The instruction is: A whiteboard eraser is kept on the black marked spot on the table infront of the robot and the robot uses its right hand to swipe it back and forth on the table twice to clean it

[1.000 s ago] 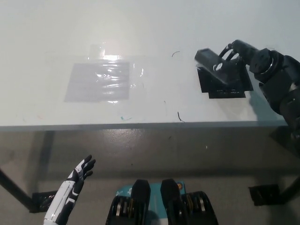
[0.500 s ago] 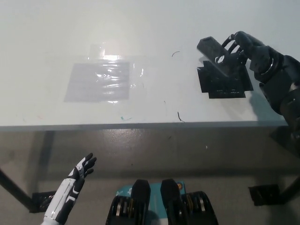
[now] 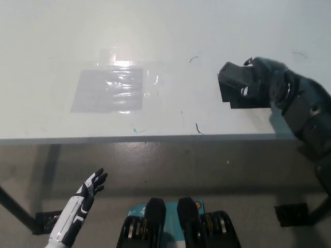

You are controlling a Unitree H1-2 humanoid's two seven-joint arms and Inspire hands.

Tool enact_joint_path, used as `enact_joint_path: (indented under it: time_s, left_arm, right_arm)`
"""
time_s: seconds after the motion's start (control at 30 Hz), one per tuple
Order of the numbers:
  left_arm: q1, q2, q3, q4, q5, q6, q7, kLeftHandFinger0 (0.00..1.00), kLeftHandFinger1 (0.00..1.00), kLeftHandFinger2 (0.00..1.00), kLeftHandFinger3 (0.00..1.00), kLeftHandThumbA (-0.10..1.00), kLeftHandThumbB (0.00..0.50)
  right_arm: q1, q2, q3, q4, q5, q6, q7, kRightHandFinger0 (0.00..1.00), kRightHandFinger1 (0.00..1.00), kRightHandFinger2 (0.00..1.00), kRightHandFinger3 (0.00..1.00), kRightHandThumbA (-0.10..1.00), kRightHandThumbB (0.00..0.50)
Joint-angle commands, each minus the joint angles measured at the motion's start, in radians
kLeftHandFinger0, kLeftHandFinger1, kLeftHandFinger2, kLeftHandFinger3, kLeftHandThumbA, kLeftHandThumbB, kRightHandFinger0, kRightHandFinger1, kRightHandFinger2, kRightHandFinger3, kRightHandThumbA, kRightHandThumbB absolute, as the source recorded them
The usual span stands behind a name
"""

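Nearest the camera, the robot's white left hand (image 3: 92,187) is hanging idle at the lower left, below the table edge and over the grey floor (image 3: 207,170), its fingers spread and holding nothing. Beyond it, the pale white rectangular tabletop (image 3: 155,41) is filling most of the head view; a shiny patch of clear plastic film or tape (image 3: 109,89) is lying flat on its left-centre part, and a few thin dark pen-like marks (image 3: 198,128) are showing near the front edge and further back. On the right side, the black right hand (image 3: 266,82) is reaching in over the table and is opening around the dark block-shaped whiteboard eraser (image 3: 235,78), fingers wrapped over its right end; whether the eraser's face is pressing flat on the surface or riding slightly tilted cannot be told. The eraser is sitting directly over the black marked spot (image 3: 243,101), of which only the lower edge and left corner are showing beneath hand and eraser. Judgement on progress: the release appears under way, but nothing here is showing how many swipes, if any, are complete; with the eraser at its start mark, the back-and-forth passes across the table may be finished or still outstanding.
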Motion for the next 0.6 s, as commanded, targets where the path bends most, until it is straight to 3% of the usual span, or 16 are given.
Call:
enact_joint_path:
  time_s: [0.0, 0.07, 0.13, 0.2, 0.27, 0.47, 0.5, 0.57]
  left_arm:
    - [0.002, 0.017, 0.008, -0.02, -0.004, -0.013, -0.009, 1.0, 1.0, 1.0, 1.0, 1.0, 0.342]
    - [0.002, 0.018, 0.007, -0.018, -0.01, -0.013, -0.013, 1.0, 1.0, 1.0, 1.0, 1.0, 0.345]
    - [0.003, 0.018, 0.007, -0.017, -0.01, -0.009, -0.013, 1.0, 1.0, 1.0, 1.0, 1.0, 0.356]
    - [0.006, 0.019, 0.006, -0.024, -0.01, 0.0, -0.015, 1.0, 1.0, 1.0, 1.0, 1.0, 0.356]
    - [0.008, 0.02, 0.005, -0.024, -0.004, -0.004, -0.015, 1.0, 1.0, 1.0, 1.0, 1.0, 0.358]
    - [0.01, 0.022, 0.003, -0.023, -0.002, -0.005, -0.018, 1.0, 1.0, 1.0, 1.0, 1.0, 0.362]
    - [0.01, 0.023, 0.003, -0.024, -0.002, -0.004, -0.019, 1.0, 1.0, 1.0, 1.0, 1.0, 0.361]
    - [0.012, 0.022, 0.002, -0.026, -0.002, -0.004, -0.019, 1.0, 1.0, 1.0, 1.0, 1.0, 0.358]
  right_arm:
    - [-0.031, 0.002, 0.021, -0.005, -0.028, 0.01, 0.018, 1.0, 1.0, 1.0, 1.0, 0.51, 0.218]
    - [-0.029, 0.003, 0.023, -0.004, -0.029, 0.012, 0.02, 0.97, 1.0, 1.0, 1.0, 0.51, 0.206]
    - [-0.029, 0.002, 0.02, -0.005, -0.024, 0.011, 0.028, 0.87, 0.97, 1.0, 1.0, 0.49, 0.176]
    - [-0.028, 0.001, 0.017, -0.006, -0.02, 0.009, 0.03, 0.94, 1.0, 1.0, 1.0, 0.47, 0.154]
    - [-0.027, 0.001, 0.018, -0.007, -0.022, 0.008, 0.034, 0.94, 1.0, 1.0, 1.0, 0.47, 0.13]
    - [-0.039, 0.01, 0.026, -0.009, -0.031, 0.013, 0.036, 0.97, 1.0, 1.0, 1.0, 0.52, 0.163]
    - [-0.043, 0.013, 0.03, -0.01, -0.036, 0.012, 0.033, 0.89, 0.94, 0.98, 1.0, 0.51, 0.174]
    - [-0.057, 0.023, 0.038, -0.016, -0.042, 0.001, 0.034, 0.95, 0.99, 1.0, 1.0, 0.51, 0.181]
